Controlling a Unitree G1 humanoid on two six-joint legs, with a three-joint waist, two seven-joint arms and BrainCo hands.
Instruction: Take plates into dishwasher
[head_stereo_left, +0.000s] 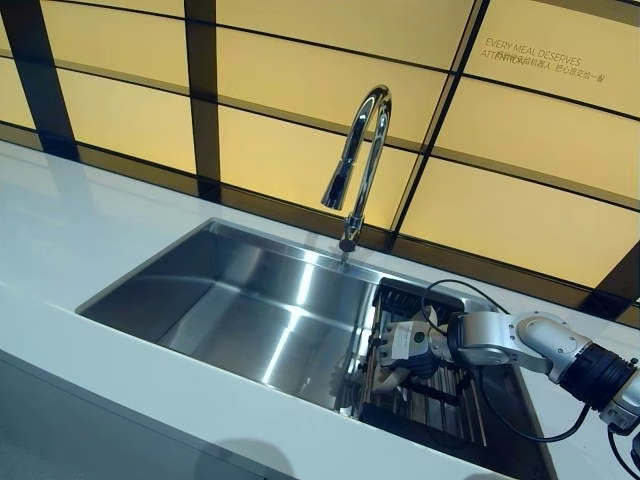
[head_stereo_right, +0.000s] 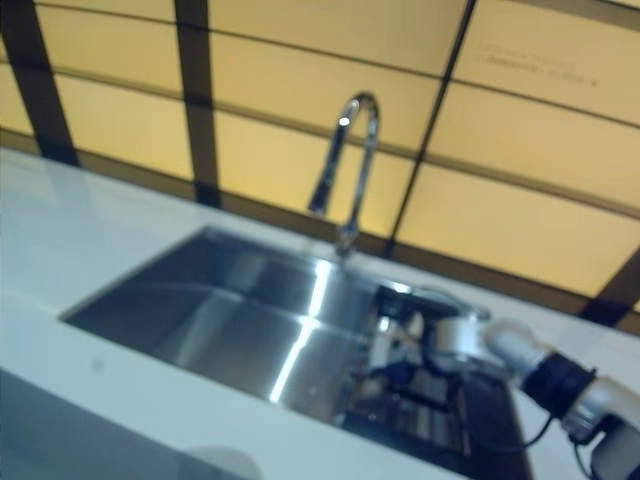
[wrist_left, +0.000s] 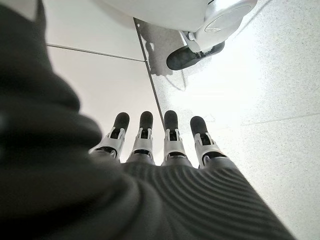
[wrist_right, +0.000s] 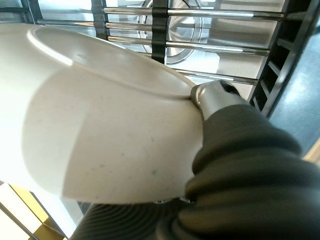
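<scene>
Right hand (head_stereo_left: 408, 348), lower right of frame, grips the white plate (wrist_right: 100, 125) by its rim over the rack (wrist_right: 210, 30). Left hand (wrist_left: 155, 142), fingers straight, empty, hangs idle.

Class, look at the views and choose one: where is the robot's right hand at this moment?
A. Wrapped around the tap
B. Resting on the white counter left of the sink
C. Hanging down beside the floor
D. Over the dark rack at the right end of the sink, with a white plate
D: the right hand sits over the dark rack in the sink, and its wrist view shows a white plate against it.
</scene>
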